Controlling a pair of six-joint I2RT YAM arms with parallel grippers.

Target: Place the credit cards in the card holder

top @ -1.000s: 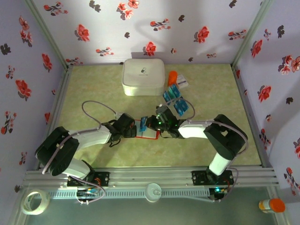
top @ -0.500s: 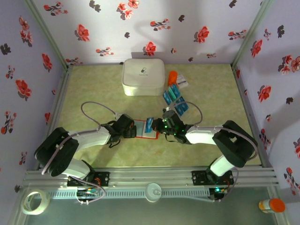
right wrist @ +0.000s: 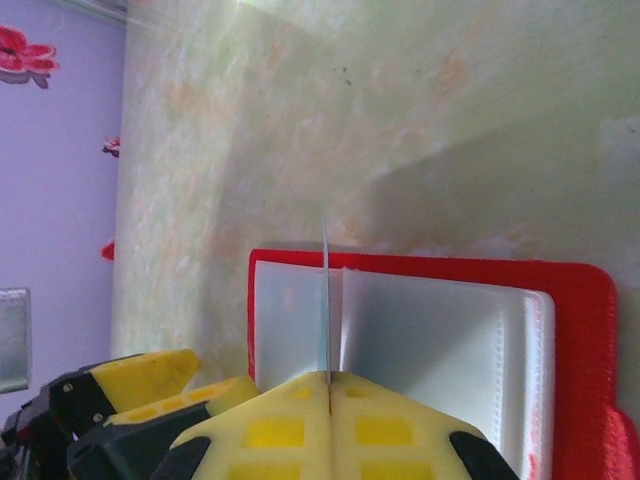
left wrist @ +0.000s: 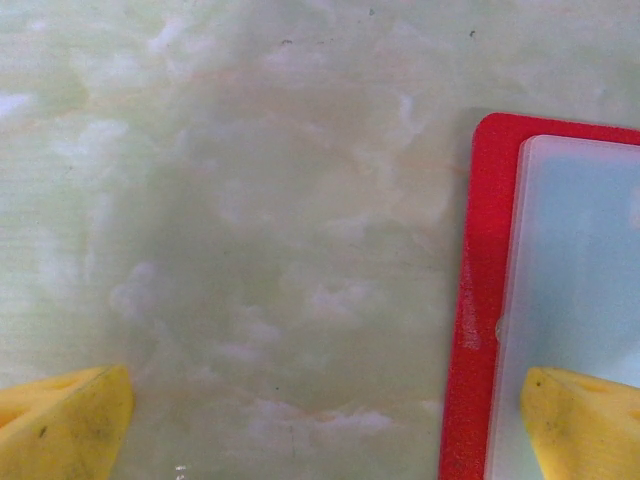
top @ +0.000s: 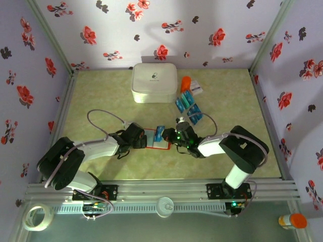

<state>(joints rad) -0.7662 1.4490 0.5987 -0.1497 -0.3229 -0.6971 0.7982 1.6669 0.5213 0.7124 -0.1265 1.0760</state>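
Right wrist view: right jaws pinch a credit card point(right wrist: 326, 290) edge-on, poking straight out over the open card holder point(right wrist: 585, 340), left jaws wide, straddling its edge.

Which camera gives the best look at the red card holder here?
Right wrist: the card holder lies open, red border and pale inner pockets plain, a credit card edge-on over it. Left wrist catches one red corner and some pale inside. Top external has it small, partly behind the card.
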